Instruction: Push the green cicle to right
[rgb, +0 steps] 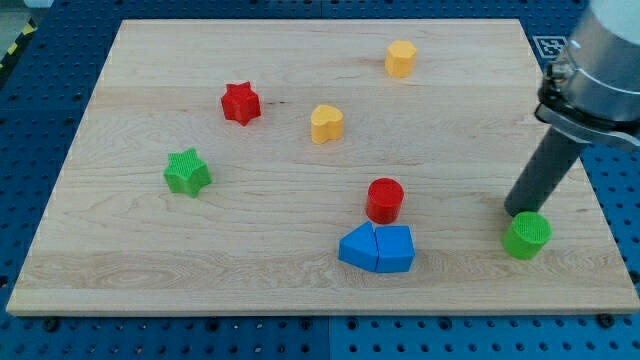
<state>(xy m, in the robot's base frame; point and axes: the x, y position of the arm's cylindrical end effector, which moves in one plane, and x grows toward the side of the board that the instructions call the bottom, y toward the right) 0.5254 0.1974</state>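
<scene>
My tip (517, 209), the lower end of the straight dark rod, is resting on the pale wooden board (300, 270) near the view's right edge. It is sitting just above and slightly to the left of the green cylindrical block (527, 235), either touching it or very close to it; contact cannot be confirmed. The arm is carrying no claw, only the rod, so there is no open or closed state to tell.

The green cylindrical block is standing upright in the board's lower right area, close to the right edge and well apart from every other block.

The remaining blocks are lying as follows:
- The red cylindrical block (384, 200) is standing right of the board's centre, towards the bottom.
- Two blue angular blocks (377, 249) are lying pressed together just below the red cylinder, nearly touching it.
- The yellow heart-shaped block (326, 124) is lying near the centre, in the upper half.
- The yellow hexagonal block (400, 58) is lying near the top edge, right of centre.
- The red star-shaped block (240, 103) is lying left of the yellow heart.
- The green star-shaped block (187, 172) is lying at the view's left, well apart from the others.

The board is resting on a blue perforated table (40, 150).
</scene>
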